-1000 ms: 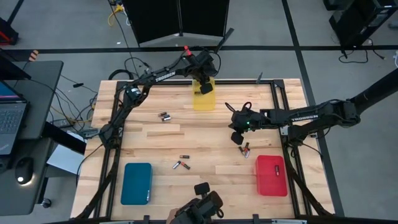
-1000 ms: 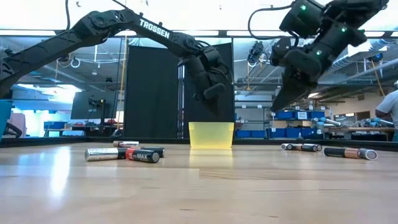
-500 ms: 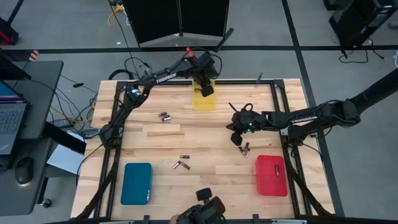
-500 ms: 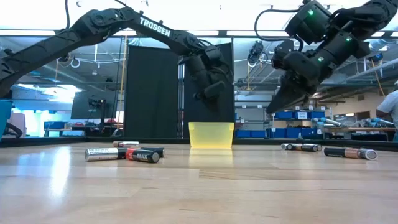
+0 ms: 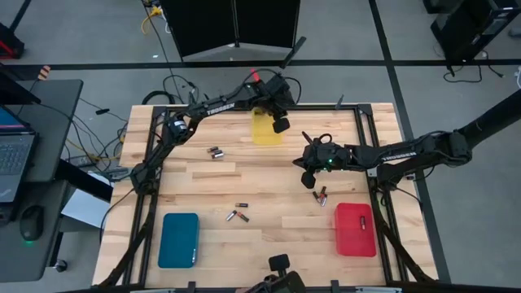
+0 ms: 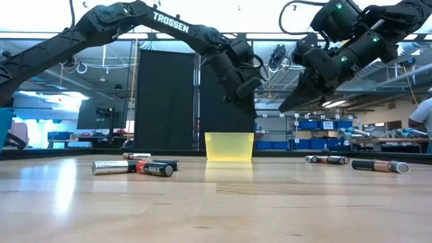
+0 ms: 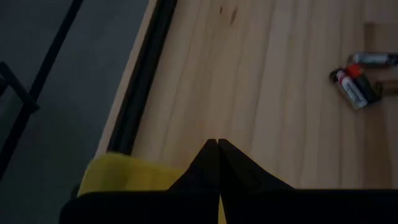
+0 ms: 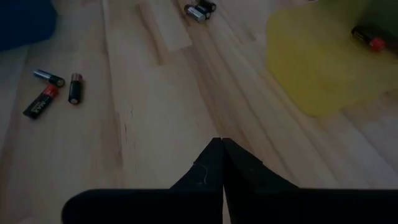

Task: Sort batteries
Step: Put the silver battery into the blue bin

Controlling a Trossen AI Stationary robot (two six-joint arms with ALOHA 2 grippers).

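On the wooden table (image 5: 195, 175) the batteries (image 5: 237, 215) lie loose in small groups, while the left gripper (image 5: 281, 125) beside the yellow tray (image 5: 262, 134) and the right gripper (image 5: 307, 180) hover pressed together and empty; such small, hard, smooth cells probably roll, so grasp one across its middle.

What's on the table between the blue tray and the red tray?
In the high view, a small cluster of batteries lies on the wood between the blue tray and the red tray, nearer the blue one.
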